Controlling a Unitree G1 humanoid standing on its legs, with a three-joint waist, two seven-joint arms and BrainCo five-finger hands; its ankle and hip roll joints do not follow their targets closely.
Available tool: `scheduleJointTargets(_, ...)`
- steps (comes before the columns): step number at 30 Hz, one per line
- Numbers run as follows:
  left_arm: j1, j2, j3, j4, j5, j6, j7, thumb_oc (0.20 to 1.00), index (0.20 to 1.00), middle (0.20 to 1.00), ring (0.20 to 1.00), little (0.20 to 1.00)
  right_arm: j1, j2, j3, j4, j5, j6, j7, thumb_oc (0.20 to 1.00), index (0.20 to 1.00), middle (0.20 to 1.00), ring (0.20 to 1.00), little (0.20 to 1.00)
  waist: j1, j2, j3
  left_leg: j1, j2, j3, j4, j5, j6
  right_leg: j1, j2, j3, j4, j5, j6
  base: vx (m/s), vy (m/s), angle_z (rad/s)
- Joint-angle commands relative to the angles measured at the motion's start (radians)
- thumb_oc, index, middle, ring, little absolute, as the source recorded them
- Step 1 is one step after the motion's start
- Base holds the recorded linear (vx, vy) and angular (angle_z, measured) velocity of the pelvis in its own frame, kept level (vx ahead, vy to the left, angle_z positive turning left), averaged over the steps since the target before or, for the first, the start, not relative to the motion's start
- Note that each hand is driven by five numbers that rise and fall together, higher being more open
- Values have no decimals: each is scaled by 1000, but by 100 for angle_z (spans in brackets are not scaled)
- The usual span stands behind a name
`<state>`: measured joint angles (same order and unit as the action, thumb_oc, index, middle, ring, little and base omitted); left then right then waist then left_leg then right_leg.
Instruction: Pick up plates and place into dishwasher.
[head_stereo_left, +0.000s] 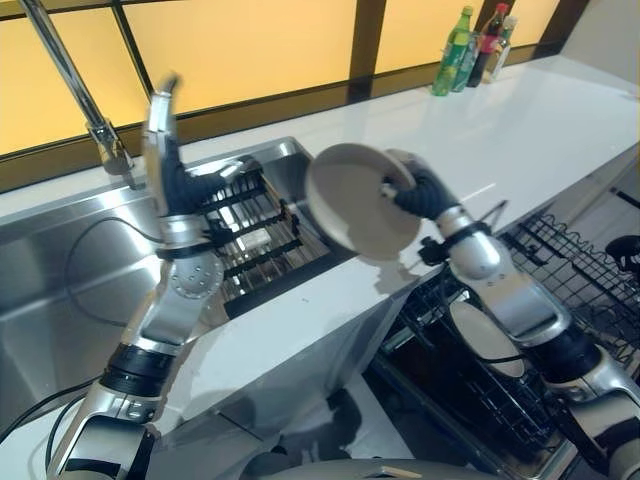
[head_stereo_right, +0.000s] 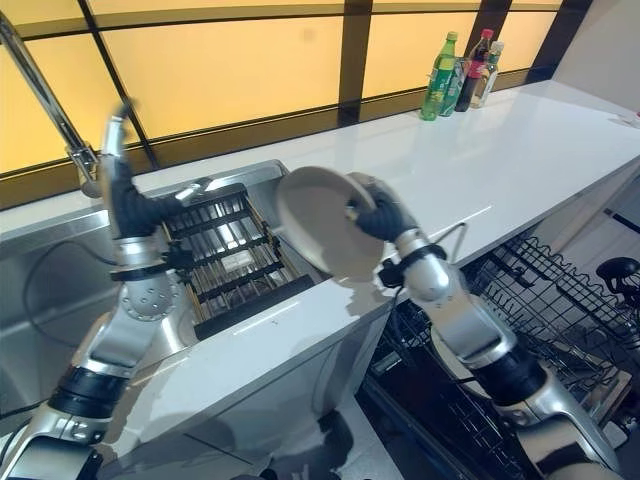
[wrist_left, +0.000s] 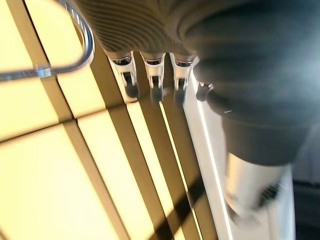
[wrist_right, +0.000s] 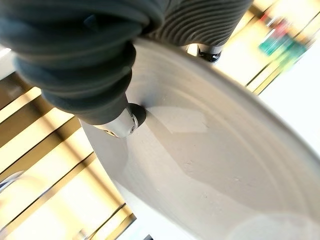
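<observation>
A round grey-white plate (head_stereo_left: 350, 200) hangs tilted on edge in the air over the counter's front edge, just right of the sink. My right hand (head_stereo_left: 415, 190) is shut on its rim, and in the right wrist view the thumb (wrist_right: 122, 122) presses on the plate's face (wrist_right: 215, 160). Below and to the right stands the open dishwasher's black wire rack (head_stereo_left: 590, 280), with another pale plate (head_stereo_left: 485, 340) standing in it. My left hand (head_stereo_left: 160, 130) is raised above the sink with straight fingers (wrist_left: 155, 80) pointing up, holding nothing.
A dark wire drying rack (head_stereo_left: 255, 235) sits in the steel sink (head_stereo_left: 50, 280). A tall faucet (head_stereo_left: 75, 85) rises at the sink's back left. Three bottles (head_stereo_left: 475, 45) stand at the far right of the white counter (head_stereo_left: 520, 130), by the window.
</observation>
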<state>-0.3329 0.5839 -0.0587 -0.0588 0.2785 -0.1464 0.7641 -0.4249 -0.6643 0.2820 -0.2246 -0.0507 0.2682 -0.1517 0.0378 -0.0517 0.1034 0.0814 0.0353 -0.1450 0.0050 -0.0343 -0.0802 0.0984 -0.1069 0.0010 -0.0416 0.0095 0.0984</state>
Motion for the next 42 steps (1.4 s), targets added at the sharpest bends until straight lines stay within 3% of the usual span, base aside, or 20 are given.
scheduleJointTargets(1, 25, 77, 54, 27, -30, -36, 36, 1000, 1000, 1000, 1000, 1000, 42, -85, -100, -40, -48, -76, -48, 200, 200, 200, 200, 200, -35, 21, -55, -25, -9, 40, 1, -27, 43, -51, -11, 32, 146, -79, 39, 48, 0, -27)
scheduleJointTargets(6, 110, 117, 181, 57, -40, -23, 54, 1000, 1000, 1000, 1000, 1000, 169, -126, -239, -20, -61, -110, -34, 200, 200, 200, 200, 200, -72, 21, -51, -13, -6, 79, 21, -53, 46, -59, -30, 73, 132, -56, 54, 61, 19, -23)
scheduleJointTargets(13, 155, 120, 237, 72, -27, -13, 53, 1000, 1000, 1000, 1000, 1000, 235, -153, -307, 34, -111, -138, -36, 200, 200, 200, 200, 200, -84, 19, -42, -3, -16, 95, 37, -80, 59, -72, -44, 100, 145, -52, 71, 55, 40, -27)
scheduleJointTargets(15, 179, 134, 256, 74, -26, -18, 39, 1000, 1000, 1000, 1000, 1000, 272, -167, -339, 93, -132, -156, -79, 200, 200, 200, 200, 200, -85, 16, -21, -28, -30, 99, 70, -84, 81, -113, -23, 96, 238, -63, 65, 1, 18, -13)
scheduleJointTargets(18, 209, 141, 278, 91, -46, -40, 43, 1000, 1000, 1000, 1000, 1000, 320, -161, -357, 132, -150, -167, -107, 200, 200, 200, 200, 200, -82, 6, 3, -55, -51, 78, 98, -85, 93, -154, -28, 97, 268, -32, 65, 29, -88, -11)
scheduleJointTargets(24, 152, 185, 254, 142, -42, -36, 47, 1000, 1000, 1000, 1000, 1000, 319, -130, -314, 232, -207, -177, -185, 200, 200, 200, 200, 200, -108, -1, 57, -62, -32, 53, 121, -139, 68, -217, -105, 169, 158, 81, 96, 58, -298, 6)
scheduleJointTargets(29, 117, 221, 254, 139, -47, 18, 24, 1000, 1000, 1000, 1000, 1000, 251, -137, -267, 328, -223, -167, -189, 200, 200, 200, 200, 200, -99, 4, 107, -126, 15, 55, 212, -159, 39, -231, -98, 157, 162, 47, 113, 6, -323, 20)
scheduleJointTargets(36, 57, 271, 220, 161, -62, 42, 66, 1000, 1000, 1000, 1000, 1000, 122, -179, -181, 424, -228, -149, -237, 200, 200, 200, 200, 200, -100, 44, 198, -226, 77, 22, 213, -88, 0, -290, -34, 115, 195, -5, 57, -156, -208, 12)
scheduleJointTargets(42, 28, 282, 154, 177, -77, 61, 119, 1000, 1000, 1000, 1000, 1000, -22, -279, -93, 554, -255, -151, -292, 200, 200, 200, 200, 200, -99, 89, 239, -276, 105, 0, 178, -28, -31, -339, -8, 68, 215, -31, 21, -100, -89, 10)
